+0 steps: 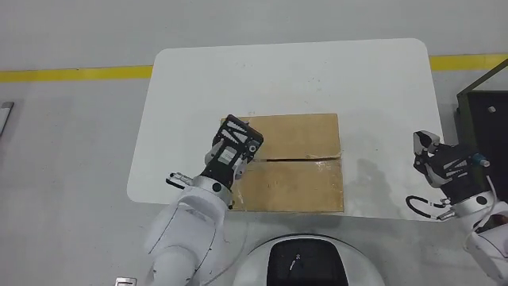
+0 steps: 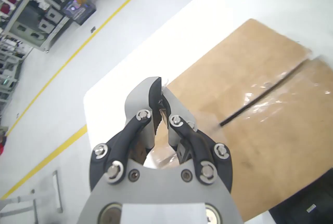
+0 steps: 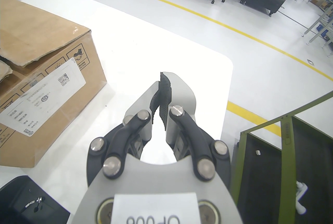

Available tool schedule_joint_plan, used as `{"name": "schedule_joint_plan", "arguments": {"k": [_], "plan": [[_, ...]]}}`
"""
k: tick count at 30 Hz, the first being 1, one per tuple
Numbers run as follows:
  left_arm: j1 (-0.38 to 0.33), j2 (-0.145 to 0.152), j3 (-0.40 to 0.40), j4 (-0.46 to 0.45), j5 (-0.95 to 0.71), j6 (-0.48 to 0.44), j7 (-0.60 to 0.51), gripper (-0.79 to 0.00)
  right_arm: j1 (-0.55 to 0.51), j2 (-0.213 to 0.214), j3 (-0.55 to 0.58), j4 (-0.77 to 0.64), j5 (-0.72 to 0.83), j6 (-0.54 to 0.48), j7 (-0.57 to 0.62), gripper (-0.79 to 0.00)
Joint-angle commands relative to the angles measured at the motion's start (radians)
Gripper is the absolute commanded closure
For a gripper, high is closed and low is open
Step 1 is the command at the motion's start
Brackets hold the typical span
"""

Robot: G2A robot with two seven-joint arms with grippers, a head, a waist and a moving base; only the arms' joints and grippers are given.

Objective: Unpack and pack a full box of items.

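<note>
Hovering over the left end of the box, the left gripper (image 2: 159, 87) has its two dark-padded fingers pressed together, with a sliver of clear film showing at their tips; whether the film is actually pinched cannot be told. Beneath it lies the brown rectangular cardboard box (image 1: 302, 159), its two top flaps folded shut and meeting along a dark seam (image 2: 260, 103) that runs lengthwise, with glossy clear tape wrinkled around it. The box rests on the near half of the white round-cornered table (image 1: 317, 79), close to the near edge. The right gripper (image 3: 163, 84) is closed too, pads touching with nothing between them, and it hangs beside the table's right edge, well apart from the box. From that side, the box's end wall carries a white printed label (image 3: 41, 97). A green-framed black cart (image 3: 286, 129) stands just off the table's right side, and a yellow floor line (image 1: 71, 72) runs behind the table.
</note>
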Motion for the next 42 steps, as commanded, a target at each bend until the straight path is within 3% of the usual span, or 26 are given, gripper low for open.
{"name": "schedule_joint_plan", "arguments": {"k": [1,5,9,18,19,20,21,33,38,42], "plan": [[0.031,0.007,-0.107,-0.018,-0.006,-0.021,0.009,0.0,0.005,0.0,-0.005,0.001,-0.004,-0.005,0.003,0.0],[0.086,0.018,-0.284,-0.027,-0.028,-0.026,0.041,0.0,0.014,-0.001,-0.013,0.002,-0.012,-0.009,0.006,0.0],[0.14,0.025,-0.414,-0.015,-0.046,-0.036,0.078,0.0,0.018,-0.003,-0.016,0.006,-0.016,-0.012,0.007,0.0],[0.204,0.03,-0.567,0.063,-0.104,-0.001,0.137,0.0,0.019,-0.005,-0.017,0.01,-0.026,-0.016,0.008,0.0],[0.203,0.03,-0.58,0.076,-0.13,0.013,0.146,-0.065,0.018,-0.005,-0.017,0.01,-0.026,-0.016,0.008,0.0],[0.202,0.03,-0.597,0.092,-0.151,0.029,0.148,-0.382,0.017,-0.006,-0.017,0.009,-0.027,-0.016,0.007,0.0],[0.2,0.03,-0.613,0.105,-0.172,0.043,0.144,-0.785,0.016,-0.006,-0.018,0.009,-0.027,-0.016,0.008,0.0],[0.161,0.044,-0.709,0.09,-0.222,0.032,0.119,-0.785,0.013,-0.009,-0.01,0.015,-0.026,-0.013,0.009,0.0],[0.141,0.051,-0.699,0.047,-0.223,0.011,0.114,-0.785,0.013,-0.011,-0.011,0.014,-0.027,-0.012,0.011,0.0],[0.129,0.055,-0.625,-0.007,-0.251,-0.031,0.116,-0.785,0.016,-0.012,-0.011,0.012,-0.027,-0.013,0.01,0.0]]}}
